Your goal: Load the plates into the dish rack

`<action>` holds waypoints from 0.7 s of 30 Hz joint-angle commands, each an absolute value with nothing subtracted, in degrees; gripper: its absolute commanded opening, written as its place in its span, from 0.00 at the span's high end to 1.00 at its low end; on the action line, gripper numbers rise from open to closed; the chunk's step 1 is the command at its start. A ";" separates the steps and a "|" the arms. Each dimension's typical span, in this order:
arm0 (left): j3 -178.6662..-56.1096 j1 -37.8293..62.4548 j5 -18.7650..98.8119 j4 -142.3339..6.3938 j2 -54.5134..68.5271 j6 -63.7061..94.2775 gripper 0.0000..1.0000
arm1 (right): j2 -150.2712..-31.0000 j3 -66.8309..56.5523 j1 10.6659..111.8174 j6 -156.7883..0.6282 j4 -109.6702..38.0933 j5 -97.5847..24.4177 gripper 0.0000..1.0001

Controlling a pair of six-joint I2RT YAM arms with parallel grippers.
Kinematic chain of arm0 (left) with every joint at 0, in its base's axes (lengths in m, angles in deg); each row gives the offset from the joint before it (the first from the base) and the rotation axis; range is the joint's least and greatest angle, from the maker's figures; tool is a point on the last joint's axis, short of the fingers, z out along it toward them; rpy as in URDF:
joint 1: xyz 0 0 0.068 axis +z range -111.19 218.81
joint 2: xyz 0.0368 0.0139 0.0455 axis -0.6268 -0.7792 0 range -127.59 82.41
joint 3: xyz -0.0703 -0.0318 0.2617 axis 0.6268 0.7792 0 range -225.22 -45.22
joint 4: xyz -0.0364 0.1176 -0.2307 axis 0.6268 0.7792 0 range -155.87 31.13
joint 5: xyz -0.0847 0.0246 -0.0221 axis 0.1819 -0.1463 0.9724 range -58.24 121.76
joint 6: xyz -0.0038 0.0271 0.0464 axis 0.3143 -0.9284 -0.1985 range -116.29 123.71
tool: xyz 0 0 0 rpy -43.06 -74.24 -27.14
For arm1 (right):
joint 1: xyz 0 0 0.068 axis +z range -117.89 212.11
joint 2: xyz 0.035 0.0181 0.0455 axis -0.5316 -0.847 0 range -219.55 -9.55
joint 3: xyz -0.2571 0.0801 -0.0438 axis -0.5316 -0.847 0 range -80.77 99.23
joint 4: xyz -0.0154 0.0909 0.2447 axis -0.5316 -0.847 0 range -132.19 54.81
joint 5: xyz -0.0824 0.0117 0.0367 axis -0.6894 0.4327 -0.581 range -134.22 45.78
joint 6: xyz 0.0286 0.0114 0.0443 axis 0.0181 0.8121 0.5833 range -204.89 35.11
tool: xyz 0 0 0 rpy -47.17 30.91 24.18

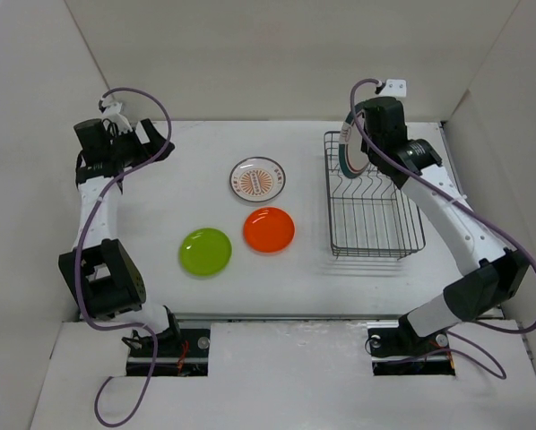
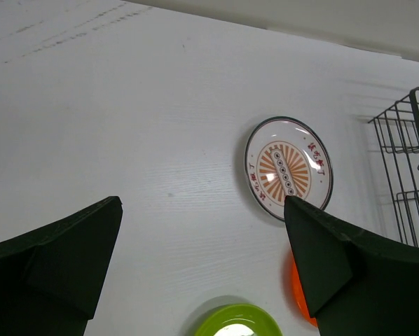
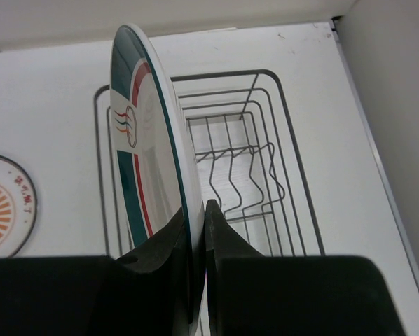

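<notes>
My right gripper [image 3: 195, 206] is shut on the edge of the white plate with a dark green rim [image 3: 143, 140]. It holds the plate upright over the far left end of the black wire dish rack [image 1: 376, 253], seen in the top view as gripper [image 1: 365, 150] and plate [image 1: 348, 143]. On the table lie the sunburst plate [image 1: 258, 178], the orange plate [image 1: 269, 229] and the lime green plate [image 1: 205, 252]. My left gripper [image 1: 151, 143] hangs open at the back left, holding nothing. Its wrist view has the gripper [image 2: 201, 203] above bare table, left of the sunburst plate [image 2: 288, 166], lime plate [image 2: 234, 322] and orange plate [image 2: 300, 297].
The rack [image 3: 265, 161] holds no plates, and its zigzag prongs run along its floor. White walls close in the table at the back and on both sides. The rack's corner [image 2: 406, 175] shows at the right edge of the left wrist view.
</notes>
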State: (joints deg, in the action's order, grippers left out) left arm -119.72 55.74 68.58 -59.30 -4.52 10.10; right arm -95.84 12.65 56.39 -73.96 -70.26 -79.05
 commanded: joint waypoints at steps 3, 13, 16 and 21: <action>-122.39 57.01 67.09 -59.36 -1.52 8.80 0.00 | -96.12 12.92 55.67 -74.25 -68.94 -84.65 1.00; -122.39 57.01 68.24 -58.84 -2.58 8.80 0.00 | -99.20 13.45 54.00 -74.26 -69.47 -85.88 1.00; -122.39 57.01 68.24 -58.84 -2.58 8.80 0.00 | -99.82 12.31 54.00 -74.26 -68.42 -85.36 1.00; -122.39 57.53 68.85 -58.84 -2.58 8.80 0.00 | -101.57 11.25 54.00 -74.26 -67.80 -84.66 1.00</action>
